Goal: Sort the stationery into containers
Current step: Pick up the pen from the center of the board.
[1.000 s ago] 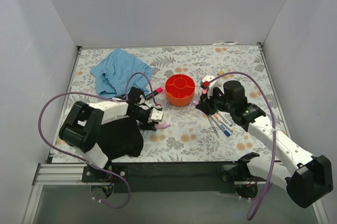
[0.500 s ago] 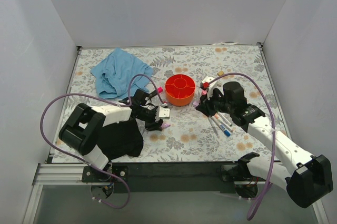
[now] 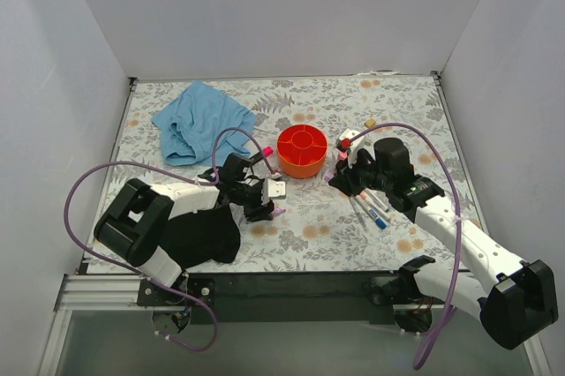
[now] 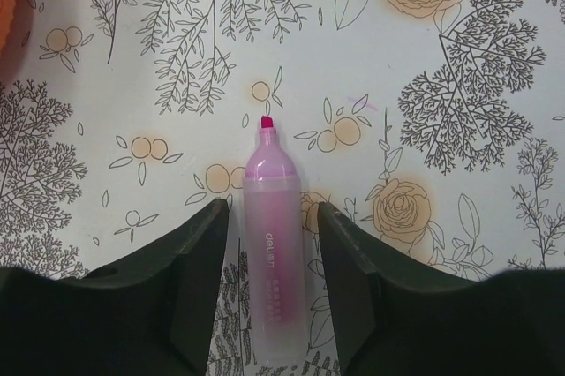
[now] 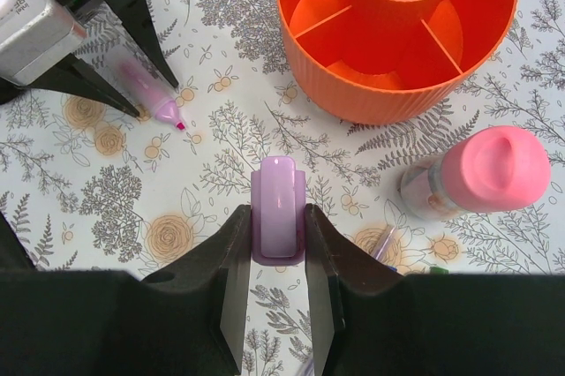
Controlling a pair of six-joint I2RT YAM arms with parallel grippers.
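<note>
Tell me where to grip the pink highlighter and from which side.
Take the pink highlighter by its frosted barrel, mid-length, behind the tapered nib end, pinching across its width from above. It lies flat on the table with the nib pointing away, so its long straight sides give the steadiest faces. The left gripper straddles it there, jaws open.

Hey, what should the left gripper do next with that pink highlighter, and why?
Probably close the left gripper on the pink highlighter. The highlighter lies flat between the open fingers, centred, with a gap showing on each side, so nothing grips it yet and it cannot be lifted.
</note>
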